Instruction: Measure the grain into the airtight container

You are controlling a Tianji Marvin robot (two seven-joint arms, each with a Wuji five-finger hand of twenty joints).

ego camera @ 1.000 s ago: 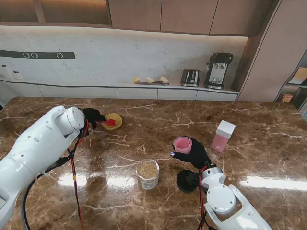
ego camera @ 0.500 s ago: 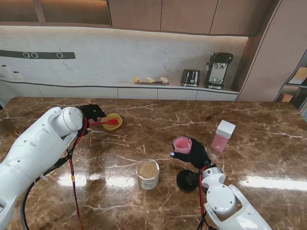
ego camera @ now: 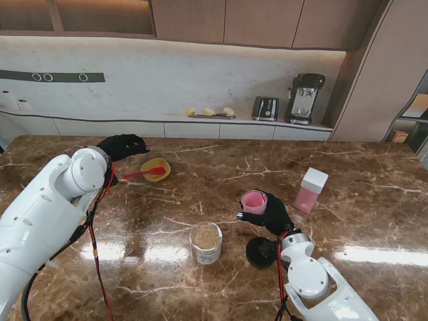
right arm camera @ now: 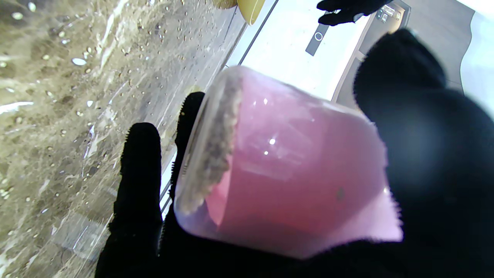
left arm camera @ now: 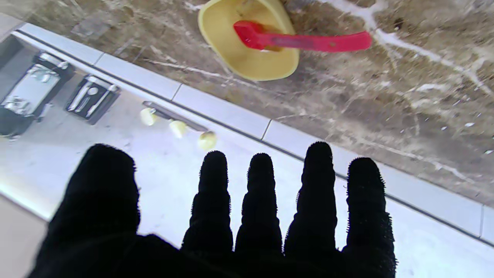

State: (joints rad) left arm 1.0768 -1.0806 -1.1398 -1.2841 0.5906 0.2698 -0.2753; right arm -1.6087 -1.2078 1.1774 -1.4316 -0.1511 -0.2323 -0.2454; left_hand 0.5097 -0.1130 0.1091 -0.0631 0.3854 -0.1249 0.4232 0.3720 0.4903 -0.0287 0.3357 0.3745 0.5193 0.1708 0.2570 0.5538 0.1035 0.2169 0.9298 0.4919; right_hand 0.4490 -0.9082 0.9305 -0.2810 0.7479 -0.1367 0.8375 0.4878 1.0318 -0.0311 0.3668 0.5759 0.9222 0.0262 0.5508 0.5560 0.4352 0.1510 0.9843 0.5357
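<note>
This is a kitchen. The big table (ego camera: 200,194) has a shiny brown stone top with white lines in it. Behind it runs a long white counter (ego camera: 167,124) against a pale stone wall. On that counter stand a silver toaster (ego camera: 265,108) and a black coffee machine (ego camera: 304,98), with some small yellow things (ego camera: 209,112) on a board nearby. Wooden cupboards (ego camera: 221,20) hang above, with a warm light glowing under them.

Toaster (ego camera: 265,108) beside coffee machine (ego camera: 304,98) — both on the back counter (ego camera: 134,124).
</note>
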